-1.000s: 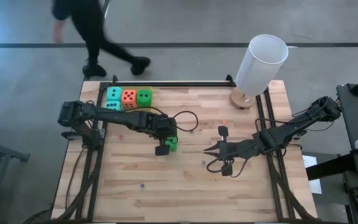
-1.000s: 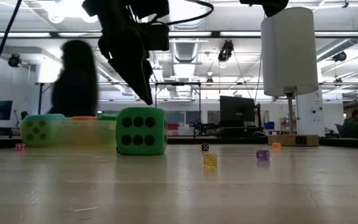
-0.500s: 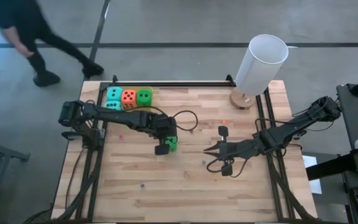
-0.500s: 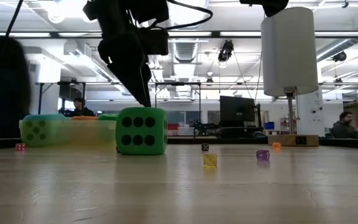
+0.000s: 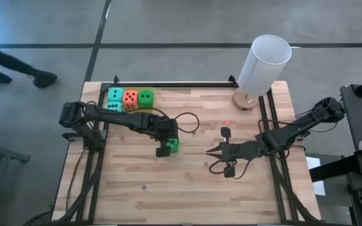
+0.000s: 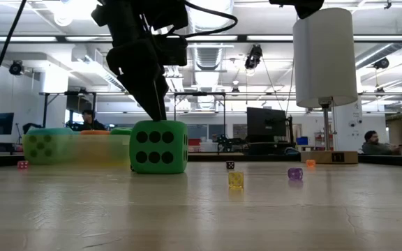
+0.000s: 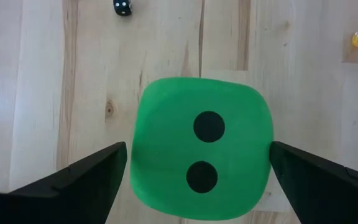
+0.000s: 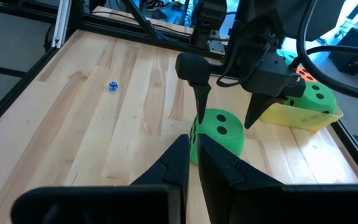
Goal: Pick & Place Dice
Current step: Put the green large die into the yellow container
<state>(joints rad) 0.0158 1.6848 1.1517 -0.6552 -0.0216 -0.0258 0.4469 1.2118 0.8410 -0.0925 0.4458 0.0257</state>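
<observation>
A bright green die [image 7: 201,155] rests on its bottom face on the wooden table, two pips up; the low view shows its six-pip face [image 6: 159,146]. My left gripper [image 5: 168,144] hangs open right above it, one finger [image 7: 92,171] on each side; whether they touch it I cannot tell. More dice, teal [image 5: 115,95], orange-red [image 5: 130,96] and green [image 5: 145,96], sit in the translucent yellow tray [image 8: 294,117] at the far left. My right gripper [image 8: 193,158] waits shut above the table's right half, pointing at the green die.
A tall white cylinder [image 5: 266,61] on a wooden foot [image 5: 244,100] stands at the far right corner. Tiny dice lie scattered on the table: yellow [image 6: 236,180], purple [image 6: 295,173], black [image 6: 230,165], pink [image 6: 22,164], blue [image 8: 112,86]. A person walks beyond the far left corner.
The person behind the table has walked off to the left. Both grippers and the green die have kept their places.
</observation>
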